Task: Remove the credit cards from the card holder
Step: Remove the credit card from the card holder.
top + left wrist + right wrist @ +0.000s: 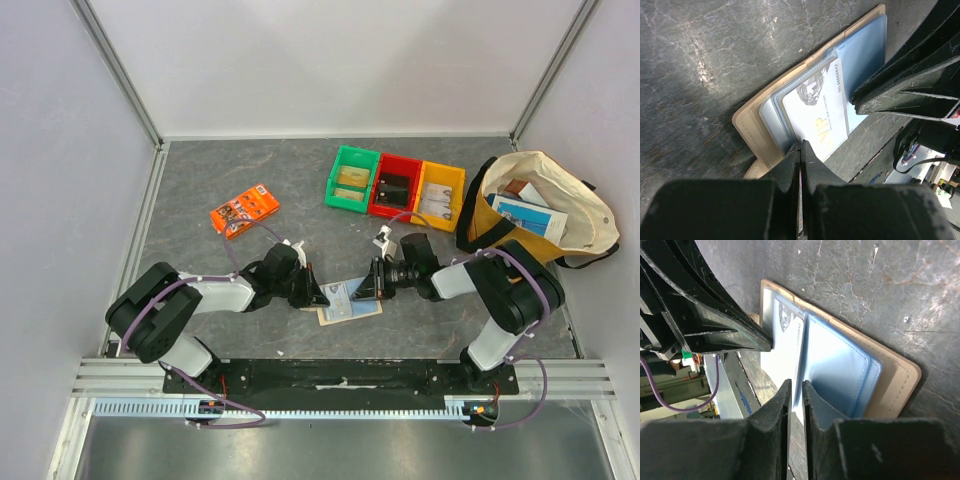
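Beige and spread open flat, the card holder (352, 306) lies on the dark mottled table (200, 270) near its front edge, between the 2 arms; its pale blue sleeves (865, 45) face up, and a white credit card (815, 112) printed "VIP" lies on top of them. Left gripper (318, 295) reaches in from the left, its fingers (785, 165) pressed together at the card's near edge; whether they pinch the card or a sleeve cannot be told. Right gripper (364, 290) reaches in from the opposite side, its fingers (777, 405) drawn to a narrow slit with the white card's edge lying in it; the 2 sets of fingertips sit low on the holder, about a card's width apart. Well behind, an orange packet (244, 209) lies to the left; 3 bins (396, 186), green, red and yellow, stand in a row beside a cream tote bag (545, 200).
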Motion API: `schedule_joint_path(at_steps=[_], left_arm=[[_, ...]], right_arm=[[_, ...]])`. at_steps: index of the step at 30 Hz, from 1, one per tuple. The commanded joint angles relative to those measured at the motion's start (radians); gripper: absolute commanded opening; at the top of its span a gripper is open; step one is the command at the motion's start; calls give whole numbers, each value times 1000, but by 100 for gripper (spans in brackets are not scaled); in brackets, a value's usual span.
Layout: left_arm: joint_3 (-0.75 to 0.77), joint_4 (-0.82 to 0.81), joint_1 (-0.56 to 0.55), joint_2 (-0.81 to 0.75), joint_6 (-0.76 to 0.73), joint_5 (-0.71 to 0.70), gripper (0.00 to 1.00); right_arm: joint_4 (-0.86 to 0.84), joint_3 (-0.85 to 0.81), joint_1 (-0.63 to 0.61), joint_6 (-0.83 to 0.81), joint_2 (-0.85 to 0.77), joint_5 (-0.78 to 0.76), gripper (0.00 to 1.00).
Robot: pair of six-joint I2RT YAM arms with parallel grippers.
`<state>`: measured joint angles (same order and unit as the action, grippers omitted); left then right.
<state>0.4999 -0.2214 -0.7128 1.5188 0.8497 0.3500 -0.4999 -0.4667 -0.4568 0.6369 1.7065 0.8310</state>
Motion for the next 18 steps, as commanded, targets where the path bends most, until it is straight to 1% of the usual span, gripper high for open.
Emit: schedule_joint_path(at_steps=[1,7,13,15,18], left_arm=[[-34,56,-5,43,-1,-31,2],[-43,19,-5,49,20,-11,2],[-58,-4,-5,49,32,-9,2],[-63,-12,-4,50,37,-8,2],[-70,-25,-4,50,46,-6,2]], right_arm=[[78,3,-13,-42,-56,-46,20],[51,20,-55,-17,-47,-61,20],[18,59,-60,-5,-45,-75,20],[-18,74,-60,9,-44,-69,17],[-116,98,-59,58,-24,-40,12]])
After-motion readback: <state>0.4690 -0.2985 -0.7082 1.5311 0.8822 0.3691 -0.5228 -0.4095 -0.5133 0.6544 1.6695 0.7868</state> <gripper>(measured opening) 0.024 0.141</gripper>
